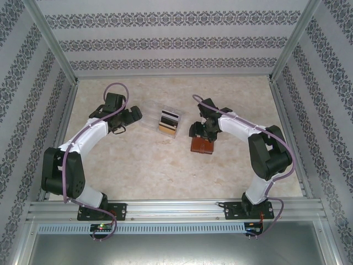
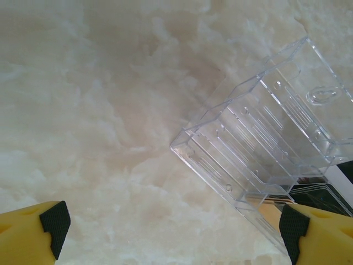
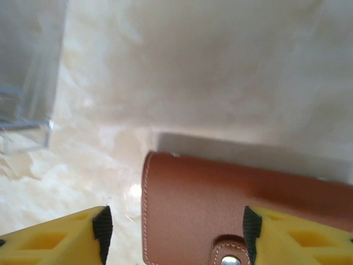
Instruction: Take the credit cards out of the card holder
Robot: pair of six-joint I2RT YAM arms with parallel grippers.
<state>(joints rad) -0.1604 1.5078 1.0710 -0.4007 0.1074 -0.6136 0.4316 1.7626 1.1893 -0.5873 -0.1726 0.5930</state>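
A pale, marble-patterned surface [image 1: 138, 165] is filling the floor of the cell, with walls [image 1: 165, 41] papered in grey floral bands rising on three sides and a silver metal frame [image 1: 176, 207] running along the near edge.

The card holder [image 3: 209, 204] is lying flat right of centre. It is brown leather with pale stitching along its rounded edge and a metal snap on a small tab. Just left of it, a clear plastic case [image 2: 259, 127] is sitting at the middle of the surface, with several cards [image 1: 170, 121] resting in it.

The right arm [image 1: 265, 152] is reaching in and bending down over the card holder. The right fingers [image 3: 102, 226] are standing partly apart above it, gripping nothing; one is hanging clear of its left edge, the other over its face.

The left arm [image 1: 83, 141] is curving in towards the case. The left fingers [image 2: 55, 226] are spread wide and empty, one of them just beside the case's near corner.
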